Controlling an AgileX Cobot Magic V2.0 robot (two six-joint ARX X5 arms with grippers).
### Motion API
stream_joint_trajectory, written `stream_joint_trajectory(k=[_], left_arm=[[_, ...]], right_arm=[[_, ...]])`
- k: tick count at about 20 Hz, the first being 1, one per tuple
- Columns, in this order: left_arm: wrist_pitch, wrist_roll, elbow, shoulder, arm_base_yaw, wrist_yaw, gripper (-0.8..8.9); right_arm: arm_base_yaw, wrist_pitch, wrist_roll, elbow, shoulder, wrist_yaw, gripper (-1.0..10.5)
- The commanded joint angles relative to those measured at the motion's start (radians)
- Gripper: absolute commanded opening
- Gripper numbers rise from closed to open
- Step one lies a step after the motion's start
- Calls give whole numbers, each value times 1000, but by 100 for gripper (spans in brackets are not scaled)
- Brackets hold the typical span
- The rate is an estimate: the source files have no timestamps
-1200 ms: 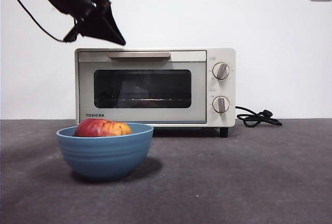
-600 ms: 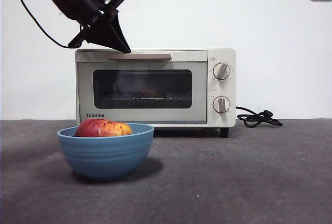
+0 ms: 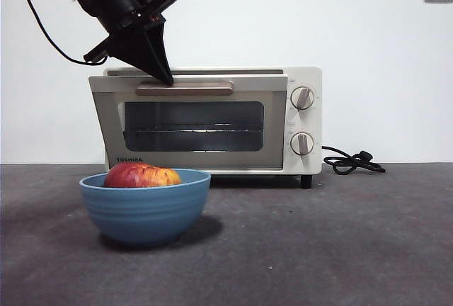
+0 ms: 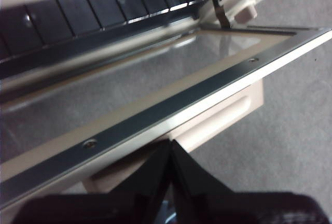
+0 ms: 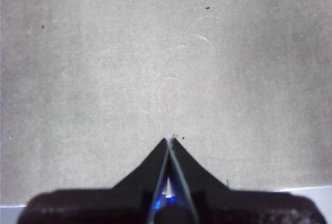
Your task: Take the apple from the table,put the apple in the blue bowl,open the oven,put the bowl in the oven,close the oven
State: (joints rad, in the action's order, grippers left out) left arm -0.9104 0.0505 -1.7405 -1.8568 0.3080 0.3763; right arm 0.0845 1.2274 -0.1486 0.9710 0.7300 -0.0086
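The oven [image 3: 205, 120], cream-white with a dark glass window, stands at the centre of the front view on the dark grey tabletop [image 3: 318, 242]. Its door [image 3: 190, 122] is tilted partly open at the top, the beige bar handle [image 3: 184, 88] leaning forward; two round knobs sit at its right and a black cord [image 3: 352, 161] trails off to the right. In the lower left, in front of the oven and apart from it, sits the blue bowl [image 3: 145, 207], ridged and upright. The apple [image 3: 141, 176], red with yellow-orange streaks, lies inside, its top showing above the rim.
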Motion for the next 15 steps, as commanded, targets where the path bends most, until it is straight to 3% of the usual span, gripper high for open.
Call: stream_joint_trajectory(k=[1, 15], left_arm=[[-16, -18, 30, -49, -11, -71, -6], [-52, -28, 34, -22, 54, -172, -6]], right_arm=[[-1, -9, 2, -10, -2, -4, -11], [-1, -38, 20, -10, -2, -4, -12]])
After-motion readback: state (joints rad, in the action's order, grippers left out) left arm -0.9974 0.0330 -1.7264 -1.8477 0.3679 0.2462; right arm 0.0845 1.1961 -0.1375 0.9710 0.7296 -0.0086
